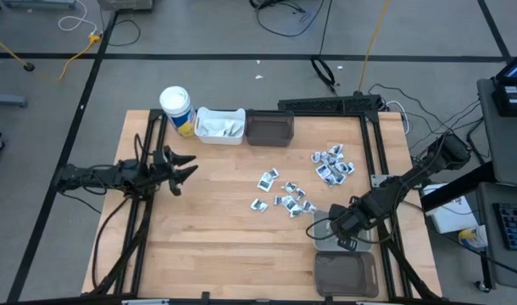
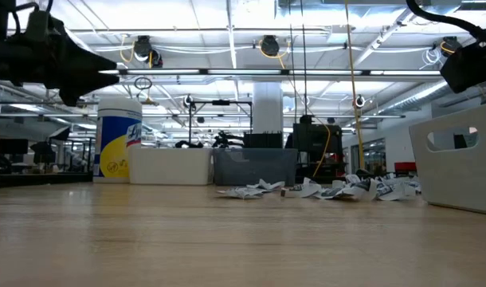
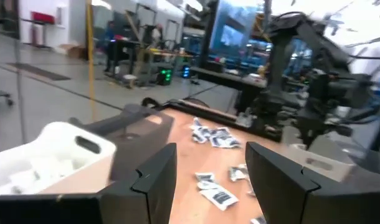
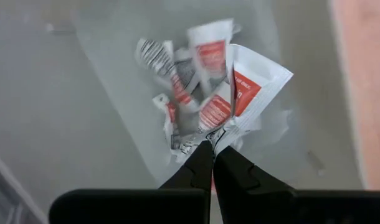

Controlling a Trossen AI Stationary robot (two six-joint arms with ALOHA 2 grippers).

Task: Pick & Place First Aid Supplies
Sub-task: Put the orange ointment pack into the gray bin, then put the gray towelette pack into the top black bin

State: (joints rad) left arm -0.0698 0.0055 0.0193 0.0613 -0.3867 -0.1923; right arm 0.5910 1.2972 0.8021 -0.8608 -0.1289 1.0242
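Many small white and silvery first aid packets lie loose mid-table in two clusters [image 1: 286, 200] [image 1: 331, 163]. More lie in the light grey bin [image 1: 320, 230] at the near right. My right gripper [image 1: 341, 224] hangs over that bin, pointing steeply down, shut on a white packet with an orange-red label [image 4: 255, 84]. Several like packets [image 4: 196, 68] rest on the bin floor beneath it. My left gripper [image 1: 187, 167] hovers open and level above the table's left side, pointing at the packets, with nothing between its fingers [image 3: 154, 182]. My right gripper pinches the crumpled lower corner [image 4: 222, 132] of the orange-labelled packet between its two fingertips, coming from above and pointing down into the bin. The packet sticks out beyond the tips; whether it touches the packets beneath, I cannot tell.
Along the far edge stand a white cup with a yellow band [image 1: 176, 108], a white bin [image 1: 219, 125] holding packets and a dark bin [image 1: 269, 127]. Another dark bin [image 1: 346, 273] sits at the near right corner. Bare wood lies at the near left.
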